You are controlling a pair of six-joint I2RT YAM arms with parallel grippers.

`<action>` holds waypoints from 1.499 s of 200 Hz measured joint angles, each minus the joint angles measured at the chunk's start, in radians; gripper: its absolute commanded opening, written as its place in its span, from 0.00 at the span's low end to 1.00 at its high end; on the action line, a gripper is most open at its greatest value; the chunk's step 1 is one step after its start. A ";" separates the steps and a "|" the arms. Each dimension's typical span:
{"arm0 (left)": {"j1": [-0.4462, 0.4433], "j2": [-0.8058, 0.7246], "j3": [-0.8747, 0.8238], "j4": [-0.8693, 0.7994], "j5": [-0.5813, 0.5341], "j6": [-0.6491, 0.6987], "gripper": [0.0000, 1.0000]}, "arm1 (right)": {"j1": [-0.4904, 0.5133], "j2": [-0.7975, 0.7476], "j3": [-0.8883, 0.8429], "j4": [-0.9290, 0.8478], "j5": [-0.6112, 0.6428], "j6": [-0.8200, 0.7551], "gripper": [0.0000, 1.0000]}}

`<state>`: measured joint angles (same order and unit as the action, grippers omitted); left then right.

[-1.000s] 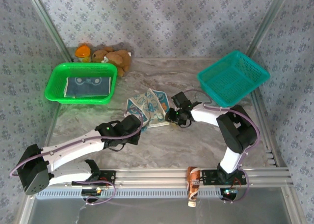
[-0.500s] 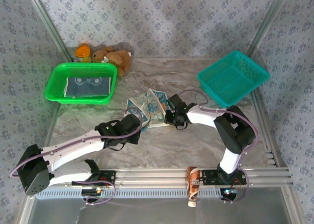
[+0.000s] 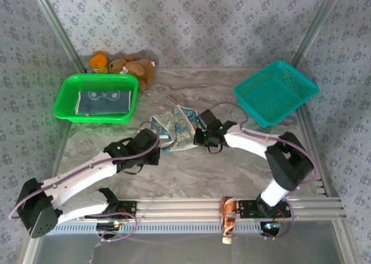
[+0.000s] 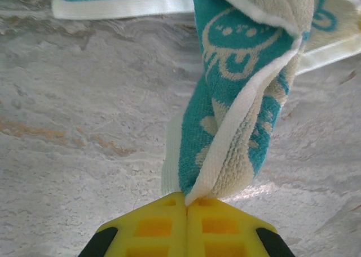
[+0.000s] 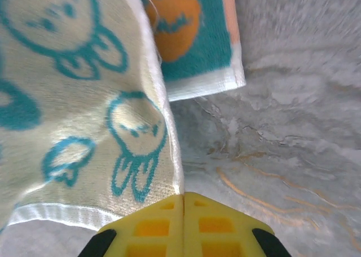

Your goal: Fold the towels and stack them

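A pale towel with blue printed motifs (image 3: 174, 126) lies rumpled mid-table. My left gripper (image 3: 155, 140) is shut on its near left corner; the left wrist view shows the bunched teal and cream towel (image 4: 242, 110) rising from the closed yellow fingers (image 4: 152, 226). My right gripper (image 3: 203, 136) is shut on the towel's right corner, and the right wrist view shows the cream towel (image 5: 79, 99) pinched at the closed yellow fingertips (image 5: 225, 226). A blue-grey towel (image 3: 104, 101) lies folded in the green basket (image 3: 62, 105).
A teal basket (image 3: 276, 91) stands at the back right. A brown plush toy (image 3: 134, 69) and an orange object (image 3: 98, 61) sit behind the green basket. Marble tabletop (image 3: 232, 171) lies bare in front of the towel.
The left gripper has moved slightly left with the towel's corner; the right has hardly moved sideways. The towel has bunched and stayed in about the same place between them.
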<state>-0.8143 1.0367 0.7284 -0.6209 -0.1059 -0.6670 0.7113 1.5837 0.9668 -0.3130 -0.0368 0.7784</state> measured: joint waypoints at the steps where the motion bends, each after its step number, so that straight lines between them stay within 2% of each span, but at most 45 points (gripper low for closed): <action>1: 0.002 -0.002 0.000 -0.001 0.002 0.000 0.00 | 0.000 -0.008 0.000 -0.003 0.001 0.000 0.00; 46: 0.127 -0.059 0.079 -0.067 0.097 0.003 0.00 | -0.032 -0.195 -0.003 -0.015 0.003 -0.009 0.00; 77: 0.173 -0.046 0.182 -0.090 0.136 0.011 0.00 | -0.079 -0.290 -0.002 -0.010 -0.034 -0.032 0.00; 148: 0.225 0.096 0.389 -0.113 0.201 0.002 0.00 | -0.248 -0.354 0.063 -0.011 -0.261 -0.090 0.00; 181: 0.273 0.163 0.550 -0.133 0.254 -0.008 0.00 | -0.249 -0.373 0.116 0.035 -0.276 -0.090 0.00; 243: 0.401 0.303 0.933 -0.185 0.305 -0.008 0.00 | -0.239 -0.364 0.390 0.084 -0.213 -0.108 0.00; 300: 0.422 0.351 1.162 -0.191 0.299 -0.033 0.00 | -0.273 -0.285 0.622 0.101 -0.206 -0.127 0.00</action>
<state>-0.3927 1.3880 1.8908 -0.8120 0.1932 -0.6998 0.4381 1.2991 1.5890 -0.2123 -0.2424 0.6510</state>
